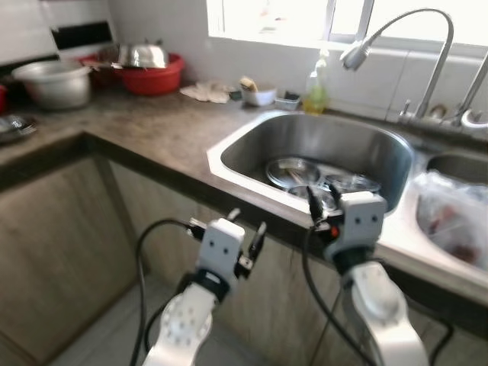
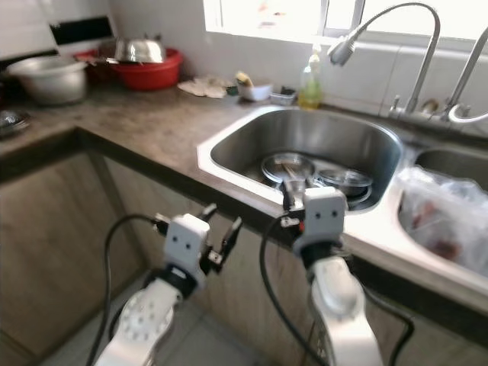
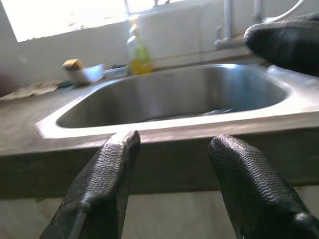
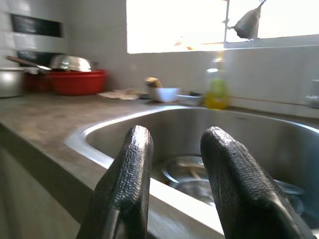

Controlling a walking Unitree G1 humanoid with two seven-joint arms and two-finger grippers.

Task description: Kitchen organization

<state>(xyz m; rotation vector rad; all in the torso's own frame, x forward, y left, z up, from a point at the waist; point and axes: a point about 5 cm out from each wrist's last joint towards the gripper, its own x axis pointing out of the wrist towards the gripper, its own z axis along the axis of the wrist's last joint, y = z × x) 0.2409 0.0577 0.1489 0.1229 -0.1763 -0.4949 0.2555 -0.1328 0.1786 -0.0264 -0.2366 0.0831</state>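
A steel sink is set in the brown counter, and several steel plates and lids lie in its basin. My left gripper is open and empty, in front of the counter's front edge, pointing at the sink's left corner. In the left wrist view its fingers frame the counter edge. My right gripper is at the sink's front rim. In the right wrist view its fingertips stand apart with nothing between them, looking over the rim at the plates.
A curved faucet hangs over the sink. A yellow soap bottle and a white bowl stand by the window. At the back left are a red basin and a grey pot. A plastic bag fills the right basin.
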